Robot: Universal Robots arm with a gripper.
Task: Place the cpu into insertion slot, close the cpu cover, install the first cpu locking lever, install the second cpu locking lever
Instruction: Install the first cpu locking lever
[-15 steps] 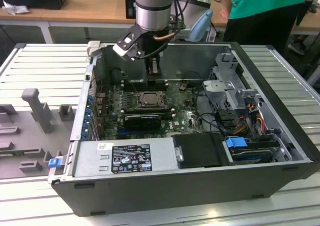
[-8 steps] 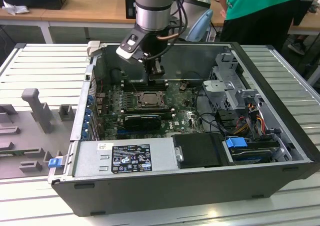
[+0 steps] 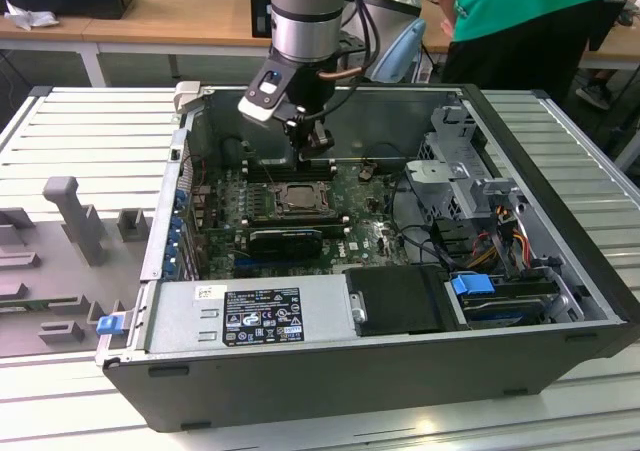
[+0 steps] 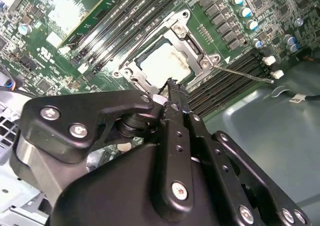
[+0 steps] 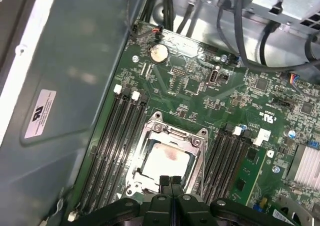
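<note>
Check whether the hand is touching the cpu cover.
Cannot tell. In the first wrist view the shut hand overlaps the near edge of the cover, but whether it rests on it or hovers above is unclear.

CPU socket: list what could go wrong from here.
The shut claw hangs close over the edge of the cpu cover; a low move could scrape it or the cpu. One locking lever juts out across the memory slots, apparently unhooked; a sideways push might bend it or slip off.
</note>
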